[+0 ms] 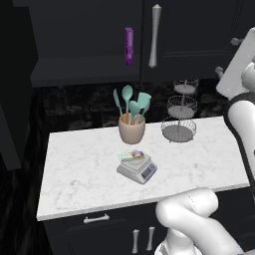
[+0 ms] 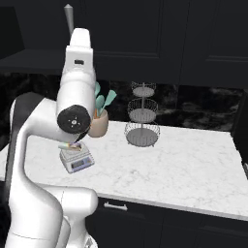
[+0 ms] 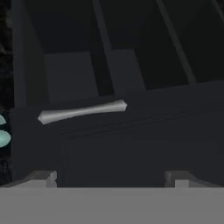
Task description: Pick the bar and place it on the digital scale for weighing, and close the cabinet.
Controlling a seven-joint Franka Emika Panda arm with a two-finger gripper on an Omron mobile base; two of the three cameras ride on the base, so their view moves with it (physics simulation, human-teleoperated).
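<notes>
Nearest the counter's (image 1: pixel 74 174) front edge, the digital scale (image 1: pixel 138 170) carries the bar (image 1: pixel 132 156) flat on its platform. Behind it, toward the back edge, stand a utensil crock (image 1: pixel 131 128) and a tiered wire basket (image 1: pixel 179 112). Farther up, the gripper (image 3: pixel 111 177) faces the black cabinet (image 1: pixel 99 35), fingers spread wide and empty, near a grey handle (image 3: pixel 82 111).

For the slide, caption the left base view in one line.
Bar resting on the digital scale beside a utensil crock, cabinet above.
</notes>
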